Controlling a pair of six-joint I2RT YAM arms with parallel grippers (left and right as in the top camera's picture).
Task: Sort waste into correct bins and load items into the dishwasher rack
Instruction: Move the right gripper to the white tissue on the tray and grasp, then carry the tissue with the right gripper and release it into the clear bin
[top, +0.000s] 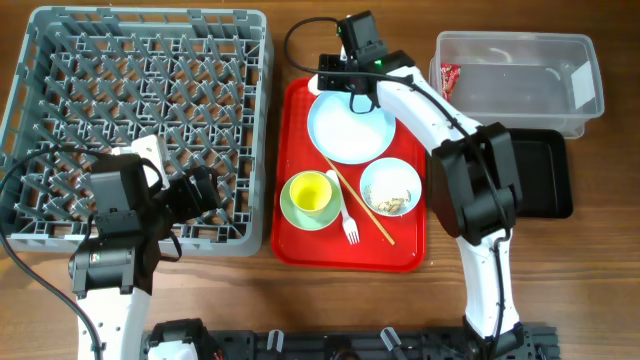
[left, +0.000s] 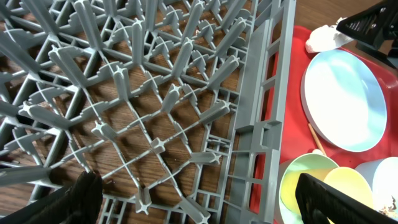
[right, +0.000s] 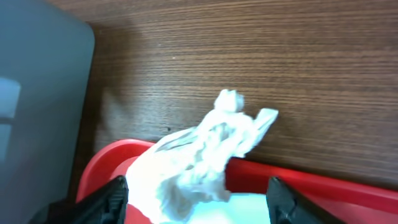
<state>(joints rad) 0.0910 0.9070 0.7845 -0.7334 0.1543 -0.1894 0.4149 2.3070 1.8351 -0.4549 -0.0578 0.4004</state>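
The crumpled white paper scrap (right: 199, 146) lies on the far left corner of the red serving tray (top: 300, 250), by the white plate (top: 350, 128). My right gripper (right: 196, 199) is open, with one finger on each side of the paper; from overhead it (top: 337, 88) hides part of the scrap. My left gripper (left: 208, 205) is open and empty over the grey dishwasher rack (top: 60, 60) at its near right corner (top: 205, 190). The yellow cup (top: 310, 192) sits in the green bowl (top: 292, 208). The small white bowl (top: 390, 175) holds food scraps (top: 392, 200). The fork (top: 345, 215) lies between them. The red wrapper (top: 449, 80) is inside the clear tub (top: 510, 38).
The black tray (top: 545, 175) lies below the tub, partly under my right arm. A wooden chopstick (top: 360, 205) lies slanted across the red tray. A black cable loops above the tray's far edge. The rack's pegs stand close under my left gripper.
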